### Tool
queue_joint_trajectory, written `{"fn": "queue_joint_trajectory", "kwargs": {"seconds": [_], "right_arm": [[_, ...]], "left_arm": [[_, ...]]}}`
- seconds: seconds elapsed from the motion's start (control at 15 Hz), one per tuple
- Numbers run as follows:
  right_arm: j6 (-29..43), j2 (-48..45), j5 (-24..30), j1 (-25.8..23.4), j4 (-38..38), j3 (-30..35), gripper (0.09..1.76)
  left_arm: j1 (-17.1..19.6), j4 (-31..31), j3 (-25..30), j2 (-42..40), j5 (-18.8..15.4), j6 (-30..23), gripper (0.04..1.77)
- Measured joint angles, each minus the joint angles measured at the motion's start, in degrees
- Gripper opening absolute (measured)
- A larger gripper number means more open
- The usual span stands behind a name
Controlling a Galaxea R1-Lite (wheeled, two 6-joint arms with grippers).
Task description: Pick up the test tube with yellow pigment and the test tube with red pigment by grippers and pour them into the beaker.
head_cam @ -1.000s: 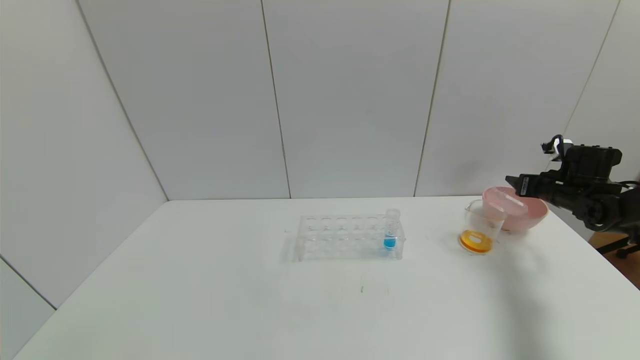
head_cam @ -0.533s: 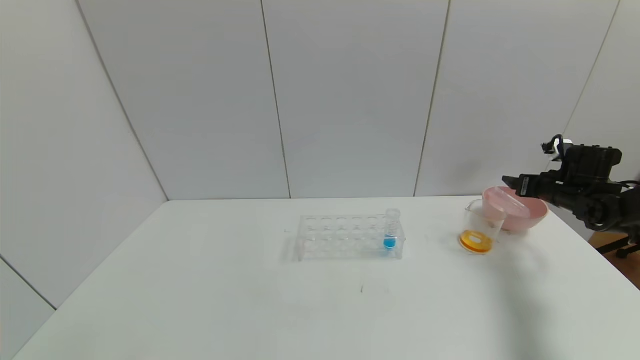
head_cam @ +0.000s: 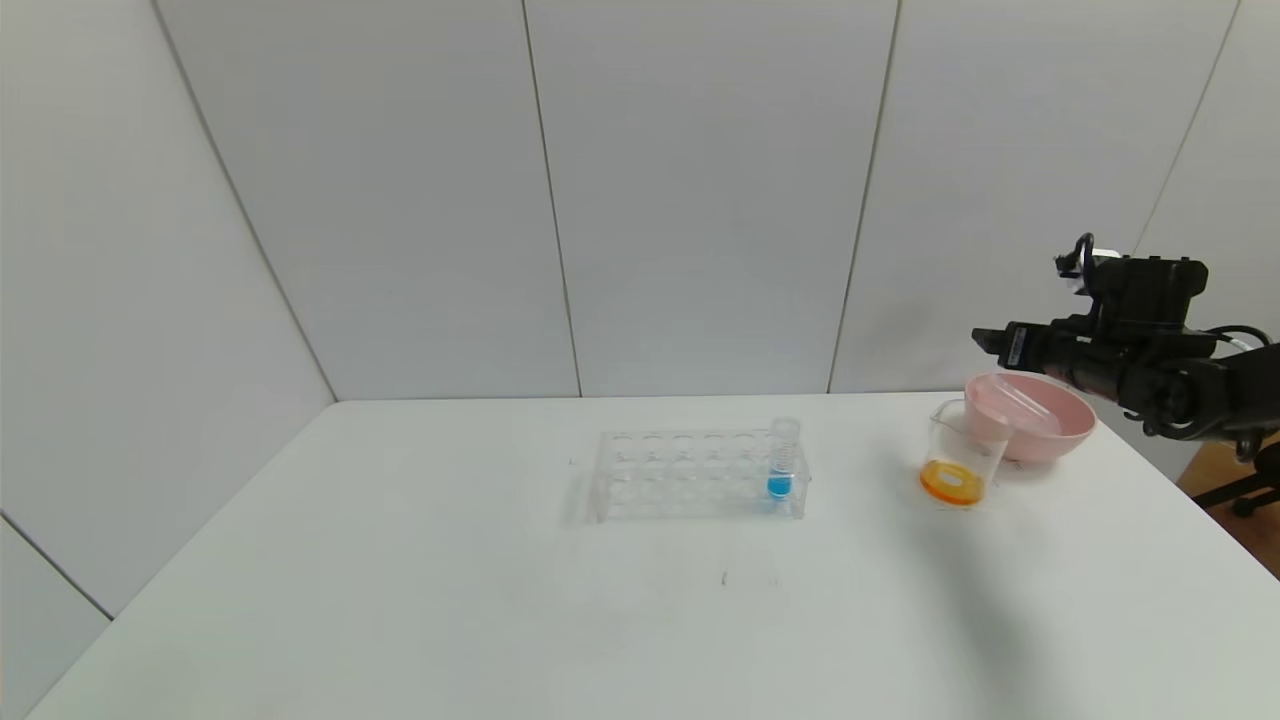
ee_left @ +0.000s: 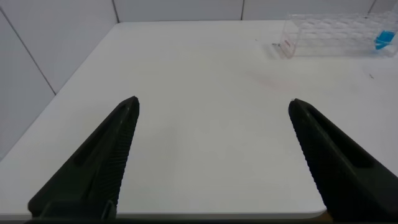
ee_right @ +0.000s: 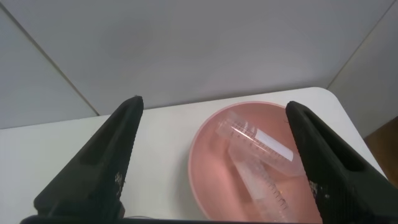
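Note:
The beaker point(head_cam: 958, 460) stands on the table's right side with orange liquid at its bottom. Behind it is a pink bowl point(head_cam: 1035, 417), and two clear empty tubes point(ee_right: 261, 140) lie crossed inside it. I see no yellow or red tip on them. My right gripper point(head_cam: 985, 338) hangs open and empty in the air above the bowl; its open fingers frame the bowl point(ee_right: 205, 162) in the right wrist view. My left gripper point(ee_left: 211, 106) is open and empty over the table's near left part and does not show in the head view.
A clear tube rack point(head_cam: 700, 474) stands mid-table with one blue-tipped tube point(head_cam: 782, 460) at its right end; it also shows in the left wrist view point(ee_left: 336, 34). The white table point(head_cam: 500, 600) ends just right of the bowl. Grey wall panels stand behind.
My right gripper has risen and shifted a little left, away from the bowl's rim. The beaker, bowl and rack have not moved.

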Motion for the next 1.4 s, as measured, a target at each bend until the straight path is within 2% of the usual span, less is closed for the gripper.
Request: {"fn": "queue_joint_trajectory", "kwargs": {"seconds": [0.13,0.27,0.53,0.73,1.2,1.4], "right_arm": [[0.66,-1.74,-4.39,3.46,0.11,0.50,1.66],[1.17,-4.83,-5.71,6.13,0.33,2.84,1.67],[1.26,-15.77,-6.19,10.61,0.52,12.81,1.68],[-0.49,-26.14,-6.02,11.43,-0.02,20.43,1.69],[-5.28,-52.05,-6.08,11.73,0.02,33.24,1.70],[-8.45,-63.43,-7.78,11.62,0.46,39.31,1.70]], "left_arm": [[0.00,0.00,0.00,0.00,0.02,0.00,1.72],[0.00,0.00,0.00,0.00,0.02,0.00,1.72],[0.00,0.00,0.00,0.00,0.02,0.00,1.72],[0.00,0.00,0.00,0.00,0.00,0.00,1.72],[0.00,0.00,0.00,0.00,0.00,0.00,1.72],[0.00,0.01,0.00,0.00,0.02,0.00,1.72]]}}
